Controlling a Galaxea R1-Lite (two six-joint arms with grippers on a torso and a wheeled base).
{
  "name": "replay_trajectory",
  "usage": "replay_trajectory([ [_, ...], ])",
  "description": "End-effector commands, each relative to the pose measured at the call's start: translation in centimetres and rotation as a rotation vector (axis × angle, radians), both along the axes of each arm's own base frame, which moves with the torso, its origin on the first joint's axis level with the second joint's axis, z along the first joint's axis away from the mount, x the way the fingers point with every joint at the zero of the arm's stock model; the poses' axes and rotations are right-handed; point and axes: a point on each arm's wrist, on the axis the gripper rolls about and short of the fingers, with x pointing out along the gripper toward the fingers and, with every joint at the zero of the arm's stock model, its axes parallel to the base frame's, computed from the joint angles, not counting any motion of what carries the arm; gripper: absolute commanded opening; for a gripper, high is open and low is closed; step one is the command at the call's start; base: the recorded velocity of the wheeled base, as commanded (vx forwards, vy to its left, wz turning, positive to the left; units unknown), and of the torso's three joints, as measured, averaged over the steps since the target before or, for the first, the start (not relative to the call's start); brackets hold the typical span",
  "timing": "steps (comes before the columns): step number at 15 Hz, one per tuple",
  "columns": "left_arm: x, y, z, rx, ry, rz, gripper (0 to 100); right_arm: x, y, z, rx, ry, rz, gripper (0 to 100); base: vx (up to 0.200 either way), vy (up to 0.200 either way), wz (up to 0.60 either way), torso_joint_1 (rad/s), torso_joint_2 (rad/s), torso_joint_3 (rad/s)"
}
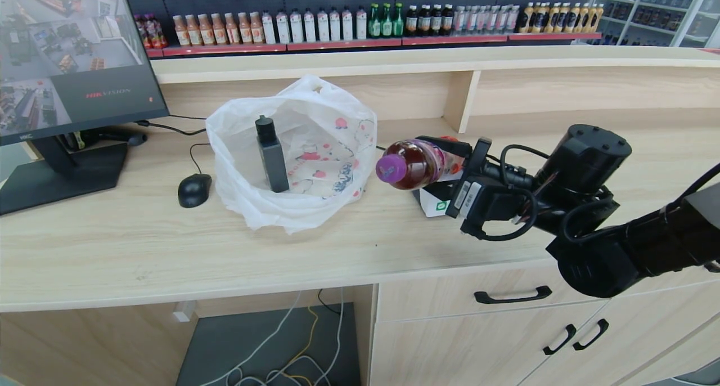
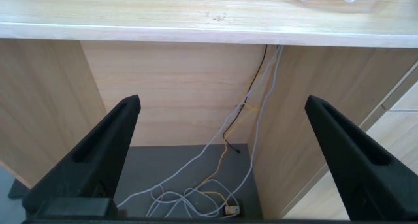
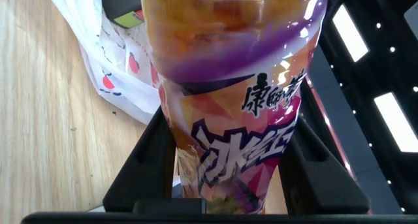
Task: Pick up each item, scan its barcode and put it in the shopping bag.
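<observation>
Right gripper (image 1: 443, 162) is clamped on the purple-capped drink bottle (image 1: 413, 164) mid-body, level above the worktop (image 1: 140, 239), at 3 o'clock of the shopping bag (image 1: 337, 128). I judge it heavy, rigid, slick-labelled; the mid-body hold suits it. Left gripper (image 2: 222, 106): jaws spread, holding nothing.

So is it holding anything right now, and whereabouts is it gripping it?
Yes: the right gripper is shut on a bottle, clamped across its labelled lower body, purple cap pointing away. The left gripper is open and empty.
</observation>
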Motion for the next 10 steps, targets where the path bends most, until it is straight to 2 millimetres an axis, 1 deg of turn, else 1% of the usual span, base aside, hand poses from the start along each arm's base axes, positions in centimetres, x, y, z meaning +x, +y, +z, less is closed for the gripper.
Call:
replay_trajectory([
  [1, 0.0, 0.0, 0.0, 0.000, 0.000, 0.000, 100, -0.8, -0.3, 1.4, 0.019, -0.023, -0.002, 0, 0.000, 0.000, 0.00, 0.000, 0.00, 0.000],
  [3, 0.0, 0.0, 0.0, 0.000, 0.000, 0.000, 100, -2.1, -0.9, 2.8, 0.061, -0.005, -0.006, 0, 0.000, 0.000, 0.00, 0.000, 0.00, 0.000],
  [4, 0.0, 0.0, 0.0, 0.000, 0.000, 0.000, 100, -2.2, -0.9, 2.8, 0.062, -0.004, -0.006, 0, 0.000, 0.000, 0.00, 0.000, 0.00, 0.000],
  [5, 0.0, 0.0, 0.0, 0.000, 0.000, 0.000, 100, -3.4, -1.6, 4.0, 0.101, 0.015, 0.002, 0, 0.000, 0.000, 0.00, 0.000, 0.00, 0.000],
  [7, 0.0, 0.0, 0.0, 0.000, 0.000, 0.000, 100, -4.7, -2.4, 6.1, 0.186, 0.028, -0.022, 0, 0.000, 0.000, 0.00, 0.000, 0.00, 0.000],
  [9, 0.0, 0.0, 0.0, 0.000, 0.000, 0.000, 100, -5.9, -3.0, 7.5, 0.260, 0.062, -0.017, 0, 0.000, 0.000, 0.00, 0.000, 0.00, 0.000],
  [10, 0.0, 0.0, 0.0, 0.000, 0.000, 0.000, 100, -6.3, -3.1, 7.8, 0.284, 0.086, -0.006, 0, 0.000, 0.000, 0.00, 0.000, 0.00, 0.000],
])
